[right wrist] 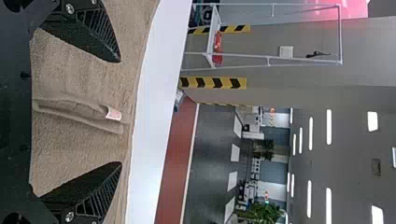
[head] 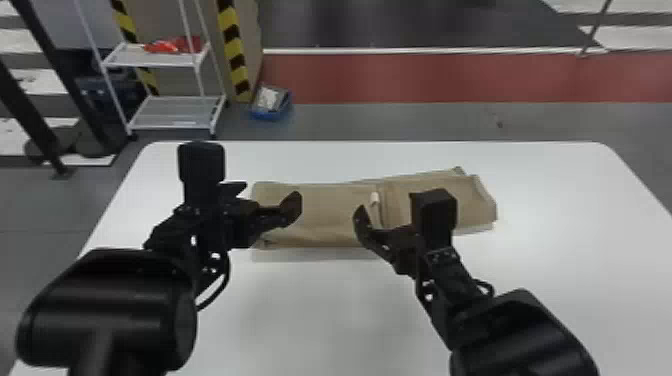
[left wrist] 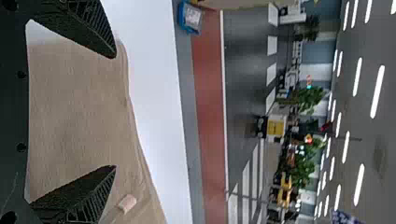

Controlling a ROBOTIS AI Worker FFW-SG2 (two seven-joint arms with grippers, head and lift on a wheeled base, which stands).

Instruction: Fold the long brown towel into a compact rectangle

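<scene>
The brown towel (head: 320,210) lies folded in a long strip across the table, its right part skewed a little toward the back, with a small white tag near its middle. Over its left part is my left gripper (head: 270,192), open; in the left wrist view the towel (left wrist: 79,112) spreads behind the parted fingers of the left gripper (left wrist: 114,112). My right gripper (head: 387,215) stands over the towel just right of the tag. In the right wrist view the right gripper (right wrist: 120,112) is open, with the towel's tagged edge (right wrist: 74,109) between and beyond its fingers.
The white table (head: 320,310) carries the towel near its back half. Behind it on the floor are a white wire shelf (head: 175,107) at the left and a blue bin (head: 270,105). Both forearms reach in from the front.
</scene>
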